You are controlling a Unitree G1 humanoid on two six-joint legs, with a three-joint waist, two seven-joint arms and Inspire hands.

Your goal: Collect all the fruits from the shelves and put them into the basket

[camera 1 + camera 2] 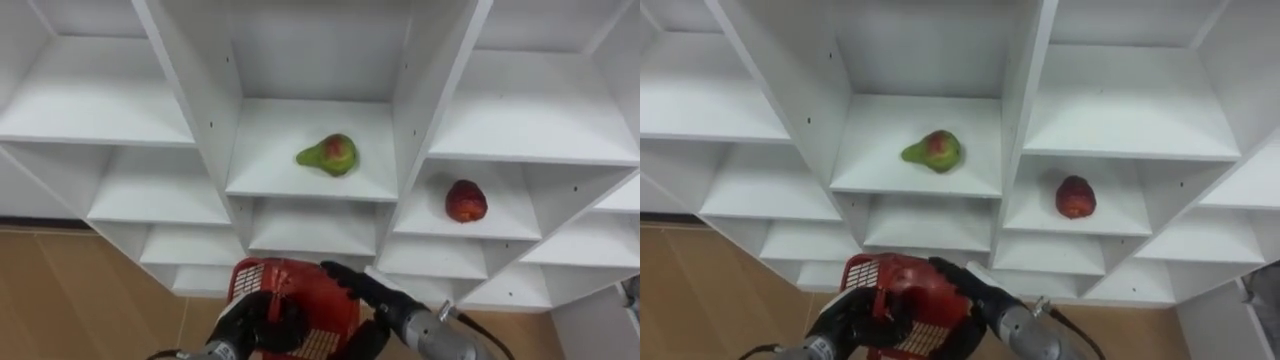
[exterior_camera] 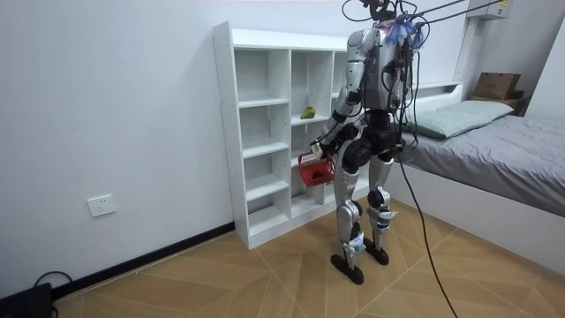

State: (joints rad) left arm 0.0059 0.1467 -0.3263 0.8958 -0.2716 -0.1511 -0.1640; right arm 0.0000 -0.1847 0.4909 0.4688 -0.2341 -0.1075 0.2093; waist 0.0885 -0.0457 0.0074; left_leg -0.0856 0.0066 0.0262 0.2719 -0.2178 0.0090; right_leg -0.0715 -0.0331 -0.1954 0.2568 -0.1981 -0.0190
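Red lattice basket [image 1: 292, 276] sits nearest, low in the eye views, held in front of the robot between both hands. Left hand [image 1: 255, 318] comes up from lower left, dark fingers curled over the basket's near-left rim – gripping it. Right hand [image 1: 352, 282] reaches in from lower right, forearm angled up-left, lying along the basket's right rim; whether it clamps the rim I cannot tell.

Beyond the basket is the white open shelf unit [image 1: 200, 80]. Apple [image 1: 466, 201] rests in the right column, on a lower shelf than the pear: roundish, dark red, sitting near the middle of its shelf.

Pear [image 1: 330, 155] lies on its side in the middle column, one shelf higher – long axis across the shelf, narrow end pointing to the robot's left, fat end right. Green skin with a red blush.

Room view: robot stands upright facing the unit, basket at hip height, bed [image 2: 494, 150] behind it.
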